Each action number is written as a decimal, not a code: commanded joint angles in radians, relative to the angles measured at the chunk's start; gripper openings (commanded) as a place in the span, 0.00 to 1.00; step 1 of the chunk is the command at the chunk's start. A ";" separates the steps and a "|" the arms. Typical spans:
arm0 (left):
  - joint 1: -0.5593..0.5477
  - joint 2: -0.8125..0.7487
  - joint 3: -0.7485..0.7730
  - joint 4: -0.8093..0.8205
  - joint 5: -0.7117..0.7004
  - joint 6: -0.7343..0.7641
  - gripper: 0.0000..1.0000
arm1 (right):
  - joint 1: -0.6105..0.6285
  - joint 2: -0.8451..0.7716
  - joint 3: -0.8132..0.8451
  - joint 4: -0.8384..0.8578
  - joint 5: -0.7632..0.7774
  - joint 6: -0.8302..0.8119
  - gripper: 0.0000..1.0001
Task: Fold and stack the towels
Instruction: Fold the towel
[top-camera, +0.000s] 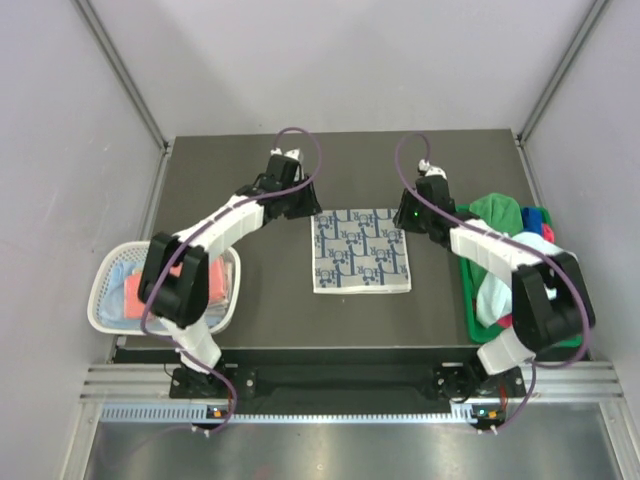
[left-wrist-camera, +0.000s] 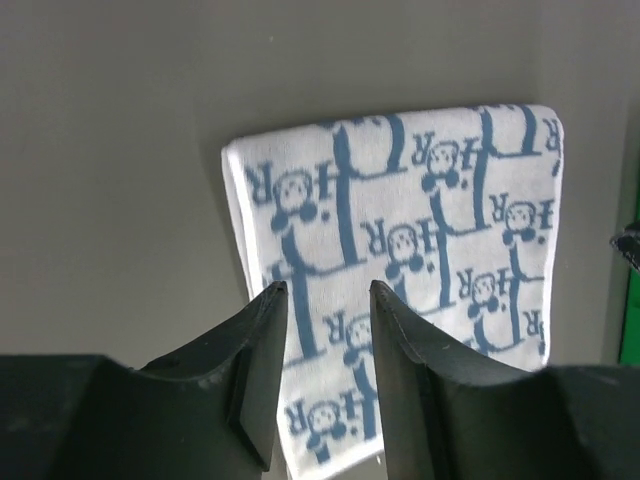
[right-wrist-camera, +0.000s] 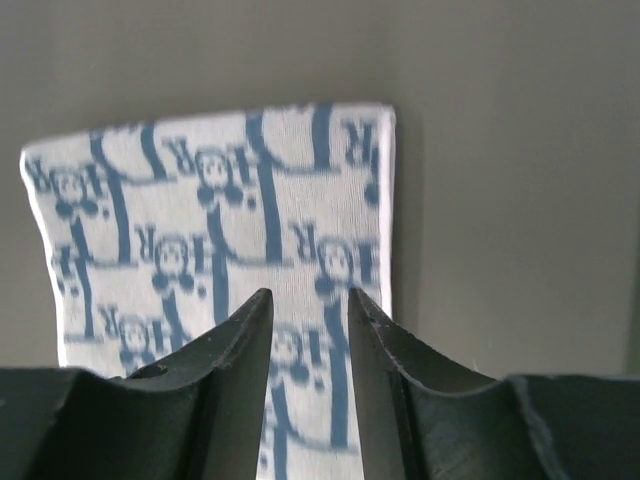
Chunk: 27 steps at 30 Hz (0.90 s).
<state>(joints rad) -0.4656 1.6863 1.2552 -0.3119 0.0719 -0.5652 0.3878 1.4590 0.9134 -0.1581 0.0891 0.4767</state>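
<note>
Our left tool (left-wrist-camera: 325, 290) has its two fingers apart, and nothing is between them. We see it hang just over the far left corner of the patterned towel (left-wrist-camera: 400, 240). Our right tool (right-wrist-camera: 308, 295) is the same: its fingers are apart, with nothing in them. It hangs just over the same towel from the other side.

The patterned towel is white with blue marks all over it. It lies flat in the middle of the dark surface (top-camera: 260, 320), between our two tools. It looks folded into a neat square shape, and its edges are quite straight.

Out to our left, a white basket (top-camera: 100, 305) sits at the edge of the surface. We see a pink towel (top-camera: 135, 290) in it. Our left arm hides part of the basket.

Out to our right is a green bin (top-camera: 469, 305). A green towel (top-camera: 497, 210), a blue towel (top-camera: 535, 217) and a white towel (top-camera: 492, 290) lie in it in a loose heap.
</note>
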 joint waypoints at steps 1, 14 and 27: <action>0.019 0.133 0.134 0.034 0.109 0.119 0.43 | -0.050 0.134 0.100 0.118 -0.095 -0.035 0.35; 0.073 0.404 0.263 0.065 0.077 0.151 0.38 | -0.141 0.455 0.254 0.226 -0.239 0.028 0.25; 0.079 0.403 0.306 0.031 0.040 0.177 0.37 | -0.211 0.425 0.251 0.204 -0.275 0.051 0.25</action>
<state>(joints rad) -0.3920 2.1147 1.5124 -0.2863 0.1322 -0.4126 0.1890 1.9293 1.1339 0.0307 -0.1856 0.5259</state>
